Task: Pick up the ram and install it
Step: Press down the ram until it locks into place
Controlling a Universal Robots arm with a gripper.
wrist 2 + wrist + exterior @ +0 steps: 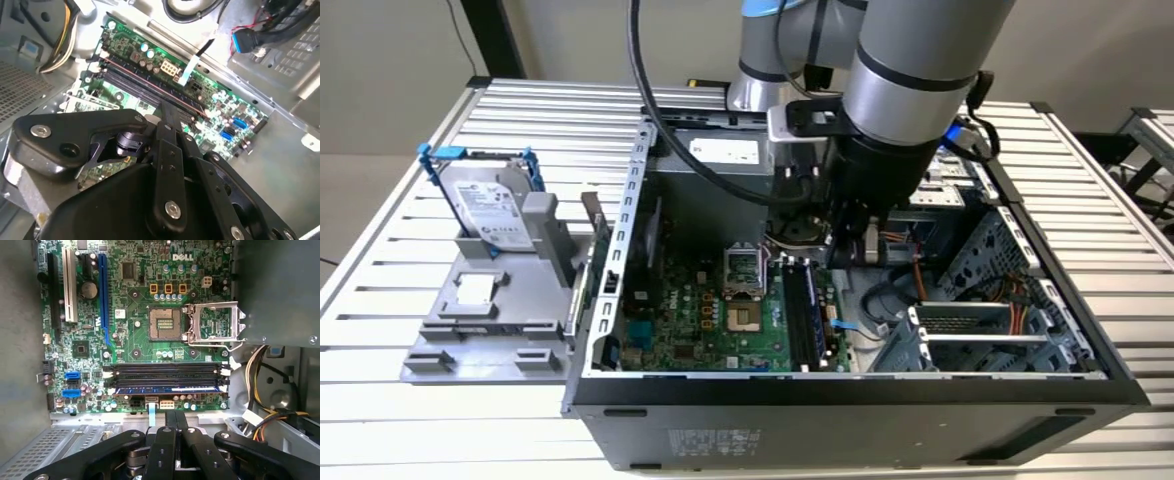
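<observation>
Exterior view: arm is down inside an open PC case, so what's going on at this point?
The robot arm has its black gripper lowered into the open grey computer case, over the green motherboard. The long, flat blue ram stick already lies in one of the long black memory slots, the one nearest the board's edge. The gripper's fingers are together, holding nothing, close beside that slot. A silver hard drive in a blue frame stands outside the case.

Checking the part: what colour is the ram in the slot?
Blue, clearest in the first wrist view: the ram.

One ram (167,389), one hard drive (491,205), seemingly four memory slots (165,371).
</observation>
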